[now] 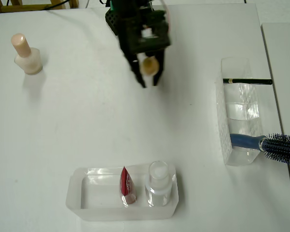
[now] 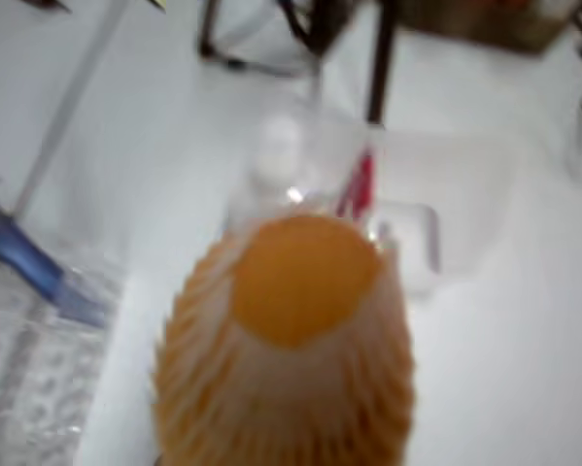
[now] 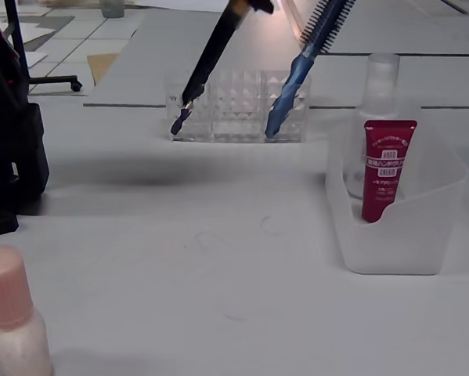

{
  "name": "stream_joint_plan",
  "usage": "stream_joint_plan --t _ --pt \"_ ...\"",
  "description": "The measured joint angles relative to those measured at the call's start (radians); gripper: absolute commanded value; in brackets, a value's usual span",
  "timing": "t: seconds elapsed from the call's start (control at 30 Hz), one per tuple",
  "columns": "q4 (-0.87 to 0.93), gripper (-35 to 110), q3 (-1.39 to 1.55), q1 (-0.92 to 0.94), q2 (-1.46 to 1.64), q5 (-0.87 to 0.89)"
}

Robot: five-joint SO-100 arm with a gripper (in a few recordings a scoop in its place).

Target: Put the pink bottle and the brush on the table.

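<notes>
table (image 1: 86, 125): large plain white top, fills most of the overhead frame; seam w/ a 2nd white panel at right edge
pink bottle (image 1: 26, 54): upright on table, upper left of overhead view; lower left corner in fixed view (image 3: 13, 325)
frosted tray (image 1: 77, 200): on table, bottom centre of overhead view; right side in fixed view
clear organiser (image 1: 239, 113): on table, right of overhead view, well apart from tray; upper centre in fixed view
bare area: centre of frame betw. bottle, tray, organiser
</notes>
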Motion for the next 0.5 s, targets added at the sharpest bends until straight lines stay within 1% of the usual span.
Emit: stream_joint_plan --t 0.2,0.3,0.5 --pt "0.087 0 0.143 0.135 0.086 -0.066" --pt "0.126 0 0.175 0.15 0.109 -0.1" --pt "0.178 0 0.232 0.253 0.135 -0.19"
